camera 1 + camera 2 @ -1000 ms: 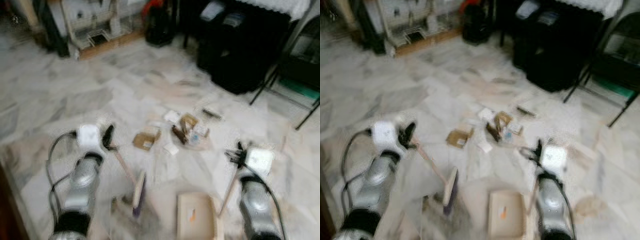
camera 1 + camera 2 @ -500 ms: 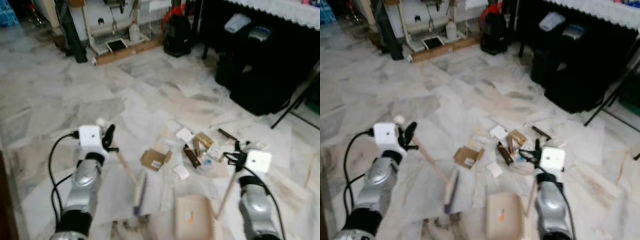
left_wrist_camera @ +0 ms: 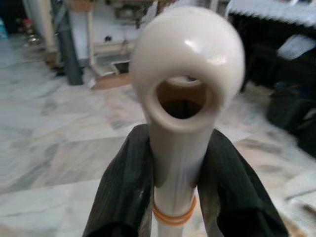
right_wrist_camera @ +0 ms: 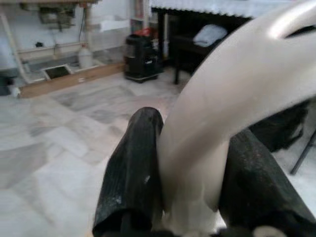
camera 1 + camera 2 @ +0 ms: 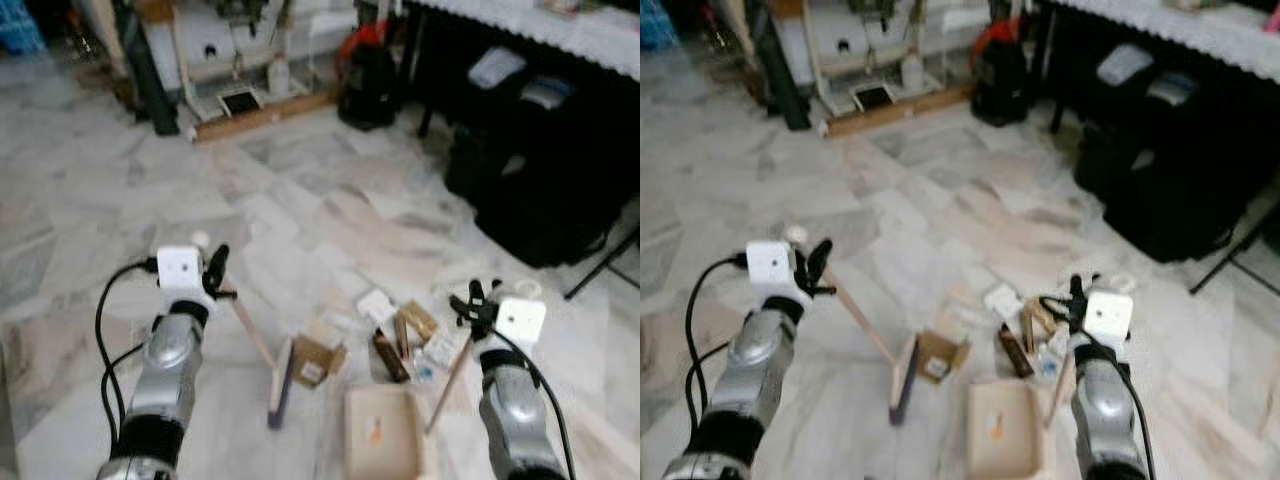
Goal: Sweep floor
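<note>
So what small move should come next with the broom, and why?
Probably the left claw should drag the broom toward the dustpan, since the small cardboard box lies right beside the bristles and the dustpan, held by the right claw, waits close by.

A small broom [image 5: 279, 378] with a pale handle slants down onto the marble floor [image 5: 300, 200], its head just beside a beige dustpan [image 5: 381, 433]; scattered litter [image 5: 395, 335] lies just beyond the dustpan.
</note>
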{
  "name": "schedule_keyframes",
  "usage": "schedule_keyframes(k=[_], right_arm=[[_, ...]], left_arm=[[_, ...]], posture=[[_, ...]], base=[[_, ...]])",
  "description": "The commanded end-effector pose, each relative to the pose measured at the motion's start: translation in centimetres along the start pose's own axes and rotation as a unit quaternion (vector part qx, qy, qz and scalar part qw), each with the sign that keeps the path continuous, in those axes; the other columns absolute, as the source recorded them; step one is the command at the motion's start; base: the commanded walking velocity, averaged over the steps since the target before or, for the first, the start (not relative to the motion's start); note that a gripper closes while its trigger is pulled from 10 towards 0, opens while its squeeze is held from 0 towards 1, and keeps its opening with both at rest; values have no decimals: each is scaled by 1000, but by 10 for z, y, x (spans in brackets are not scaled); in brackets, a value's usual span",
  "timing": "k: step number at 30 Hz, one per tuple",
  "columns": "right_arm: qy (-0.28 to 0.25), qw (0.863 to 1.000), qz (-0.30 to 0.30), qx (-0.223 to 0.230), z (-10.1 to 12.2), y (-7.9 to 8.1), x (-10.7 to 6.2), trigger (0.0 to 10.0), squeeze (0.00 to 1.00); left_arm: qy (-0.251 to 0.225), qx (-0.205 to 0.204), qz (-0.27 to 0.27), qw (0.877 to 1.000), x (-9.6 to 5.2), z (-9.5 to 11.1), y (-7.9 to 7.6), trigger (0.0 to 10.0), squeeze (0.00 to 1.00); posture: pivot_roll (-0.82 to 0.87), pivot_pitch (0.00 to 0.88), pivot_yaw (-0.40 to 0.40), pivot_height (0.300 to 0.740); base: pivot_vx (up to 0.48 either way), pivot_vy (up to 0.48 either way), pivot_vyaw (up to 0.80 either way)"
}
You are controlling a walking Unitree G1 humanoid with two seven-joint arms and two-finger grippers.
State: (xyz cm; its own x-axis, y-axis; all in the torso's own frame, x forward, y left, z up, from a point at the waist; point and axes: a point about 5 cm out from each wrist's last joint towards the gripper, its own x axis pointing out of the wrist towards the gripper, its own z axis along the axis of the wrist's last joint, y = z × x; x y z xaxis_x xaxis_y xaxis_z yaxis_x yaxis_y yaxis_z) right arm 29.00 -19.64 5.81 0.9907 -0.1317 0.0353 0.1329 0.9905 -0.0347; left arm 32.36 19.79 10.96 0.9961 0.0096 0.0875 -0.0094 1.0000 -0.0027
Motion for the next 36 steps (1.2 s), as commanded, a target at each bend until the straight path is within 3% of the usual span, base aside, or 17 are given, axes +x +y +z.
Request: schedule_keyframes(k=[1, 7, 36], right_arm=[[-17, 1000, -8, 15, 6, -3, 2, 10000, 0], [-15, 1000, -6, 14, 6, -3, 2, 10000, 0], [-5, 1000, -13, 3, 2, -2, 0, 10000, 0]], left_arm=[[-28, 7, -5, 1000, 4, 11, -4, 10000, 0], [-27, 3, -7, 1000, 5, 11, -4, 10000, 0], [-26, 6, -7, 1000, 4, 9, -4, 10000, 0]], posture=[[-40, 53, 9, 740], [-40, 53, 9, 740], [-40, 56, 6, 740]], base=[[450, 0, 0], [387, 0, 0], [0, 0, 0]])
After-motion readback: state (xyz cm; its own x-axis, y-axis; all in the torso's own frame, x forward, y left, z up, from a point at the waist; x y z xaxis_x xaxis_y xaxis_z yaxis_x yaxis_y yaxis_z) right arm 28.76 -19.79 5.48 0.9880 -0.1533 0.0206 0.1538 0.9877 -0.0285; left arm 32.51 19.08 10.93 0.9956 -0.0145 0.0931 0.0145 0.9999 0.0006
